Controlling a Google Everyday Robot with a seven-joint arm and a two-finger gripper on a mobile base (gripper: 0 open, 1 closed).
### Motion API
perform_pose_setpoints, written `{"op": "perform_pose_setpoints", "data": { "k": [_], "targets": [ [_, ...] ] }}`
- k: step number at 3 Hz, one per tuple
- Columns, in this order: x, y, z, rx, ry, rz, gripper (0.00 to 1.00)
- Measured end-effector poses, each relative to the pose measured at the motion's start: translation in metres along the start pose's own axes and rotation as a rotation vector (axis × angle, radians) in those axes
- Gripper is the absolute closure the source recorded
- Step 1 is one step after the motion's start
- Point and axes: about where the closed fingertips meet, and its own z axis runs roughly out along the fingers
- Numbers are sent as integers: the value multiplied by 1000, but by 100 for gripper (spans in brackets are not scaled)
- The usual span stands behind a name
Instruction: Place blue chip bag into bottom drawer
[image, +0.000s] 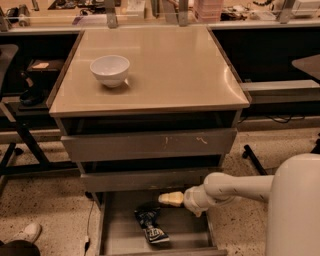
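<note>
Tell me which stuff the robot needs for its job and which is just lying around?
For the job: blue chip bag, lying in the open bottom drawer; gripper, over that drawer near the bag.
Just lying about: white bowl on the cabinet top; white shoe, lower left.

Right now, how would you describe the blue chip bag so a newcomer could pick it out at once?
Find the beige-topped cabinet; its bottom drawer stands open at floor level. The blue chip bag lies on the drawer's grey floor, a little nearer the camera than the gripper. It is the only dark, crinkled thing there, with white lettering.
</note>
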Motion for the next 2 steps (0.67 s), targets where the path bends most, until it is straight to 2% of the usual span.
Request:
{"op": "perform_pose_setpoints", "data": {
  "k": [1, 2],
  "targets": [
    [39, -4, -2, 19, 58, 6, 0],
    [31, -2, -8, 11, 58, -10, 0]
  ]
}}
